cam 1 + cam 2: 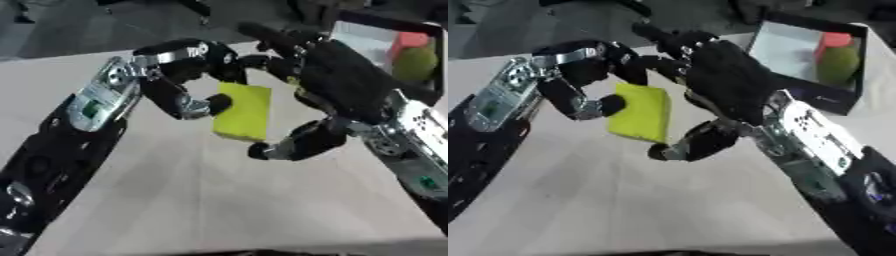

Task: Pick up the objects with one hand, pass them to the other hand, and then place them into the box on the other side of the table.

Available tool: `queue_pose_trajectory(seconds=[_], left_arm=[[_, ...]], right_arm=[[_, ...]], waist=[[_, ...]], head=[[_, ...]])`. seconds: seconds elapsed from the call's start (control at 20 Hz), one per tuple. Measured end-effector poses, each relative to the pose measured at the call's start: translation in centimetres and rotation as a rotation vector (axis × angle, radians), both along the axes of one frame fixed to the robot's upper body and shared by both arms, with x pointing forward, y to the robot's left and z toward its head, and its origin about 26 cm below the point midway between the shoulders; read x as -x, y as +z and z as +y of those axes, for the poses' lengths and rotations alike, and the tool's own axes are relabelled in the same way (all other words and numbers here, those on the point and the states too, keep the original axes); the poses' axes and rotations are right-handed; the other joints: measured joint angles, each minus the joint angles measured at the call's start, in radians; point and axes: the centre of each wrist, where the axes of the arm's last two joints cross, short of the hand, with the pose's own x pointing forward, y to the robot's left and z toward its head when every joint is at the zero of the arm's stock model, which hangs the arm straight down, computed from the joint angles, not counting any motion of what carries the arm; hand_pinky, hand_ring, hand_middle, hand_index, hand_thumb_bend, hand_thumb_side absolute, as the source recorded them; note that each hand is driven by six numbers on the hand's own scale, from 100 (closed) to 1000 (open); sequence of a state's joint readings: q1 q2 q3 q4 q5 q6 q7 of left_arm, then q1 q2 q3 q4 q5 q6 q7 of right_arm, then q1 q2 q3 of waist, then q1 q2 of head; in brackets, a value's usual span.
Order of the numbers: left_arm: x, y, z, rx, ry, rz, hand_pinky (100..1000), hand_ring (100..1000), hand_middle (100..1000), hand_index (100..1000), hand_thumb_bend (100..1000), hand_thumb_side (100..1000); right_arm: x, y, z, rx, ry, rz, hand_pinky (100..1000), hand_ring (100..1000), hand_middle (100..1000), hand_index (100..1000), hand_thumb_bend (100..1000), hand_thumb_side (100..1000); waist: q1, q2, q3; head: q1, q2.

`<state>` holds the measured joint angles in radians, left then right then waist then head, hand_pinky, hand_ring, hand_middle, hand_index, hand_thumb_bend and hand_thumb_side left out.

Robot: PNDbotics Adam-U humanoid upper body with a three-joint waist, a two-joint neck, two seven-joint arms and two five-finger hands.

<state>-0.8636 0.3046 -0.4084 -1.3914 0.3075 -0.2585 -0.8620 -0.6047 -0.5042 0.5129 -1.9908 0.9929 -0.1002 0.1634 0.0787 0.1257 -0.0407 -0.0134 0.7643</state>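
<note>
The yellow block (242,112), a flat sponge-like slab, hangs above the worktop (219,200) near the middle of the scene, held upright between both hands. The left hand (188,67) has its fingers curled over the block's upper edge and its thumb pressed against the near face, so it is pinched on the block. The right hand (719,75) is positioned just beside the block's far side, fingers spread and thumb (689,145) reaching under the lower corner. Whether that thumb touches the block cannot be determined. The right hand is apart, not yet closed on anything.

The step in hand appears to be the transfer from left to right.

Hazards from this position:

- Early release. If the left hand lets go before the right hand closes, the block falls to the worktop. Only one corner sits near the right thumb.
- Finger collision. The fingers of both hands crowd the block's upper edge. Closing the right hand there may trap or strike the left fingers.
- Rotation. A block held at its top edge only may swing when pushed from one side, and the right hand may close on an edge instead of a face.

The box (855,97) stands at the far right, already containing a red item (834,41) and a green item (839,64). Those contents limit the free space for placement.
</note>
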Motion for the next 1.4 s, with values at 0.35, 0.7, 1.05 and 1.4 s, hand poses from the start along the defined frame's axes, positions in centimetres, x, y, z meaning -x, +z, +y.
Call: queue_pose_trajectory(seconds=[0.35,0.7,1.05,1.4], left_arm=[[0.17,0.32,0.01,-0.011,-0.022,0.018,529,407,345,522,100,277],[0.18,0.48,0.04,-0.011,-0.024,0.020,531,411,350,526,100,273],[0.18,0.74,0.02,-0.013,-0.023,0.013,537,425,365,535,100,268],[-0.09,0.66,0.29,-0.026,-0.002,0.023,539,438,379,546,100,262]], right_arm=[[0.16,0.17,0.07,-0.012,0.004,-0.010,758,800,1000,711,606,489],[0.20,0.06,0.17,-0.035,0.022,-0.014,736,791,1000,680,489,445],[0.22,-0.17,0.22,-0.079,0.051,-0.014,694,775,1000,611,327,419],[0.02,-0.64,0.07,-0.183,0.050,-0.008,646,755,1000,520,368,422]], waist=[[0.000,0.000,0.000],[0.000,0.000,-0.003],[0.003,0.000,-0.008],[0.003,0.000,-0.014]], head=[[-0.006,0.000],[-0.006,0.000],[-0.006,0.000],[-0.005,0.000]])
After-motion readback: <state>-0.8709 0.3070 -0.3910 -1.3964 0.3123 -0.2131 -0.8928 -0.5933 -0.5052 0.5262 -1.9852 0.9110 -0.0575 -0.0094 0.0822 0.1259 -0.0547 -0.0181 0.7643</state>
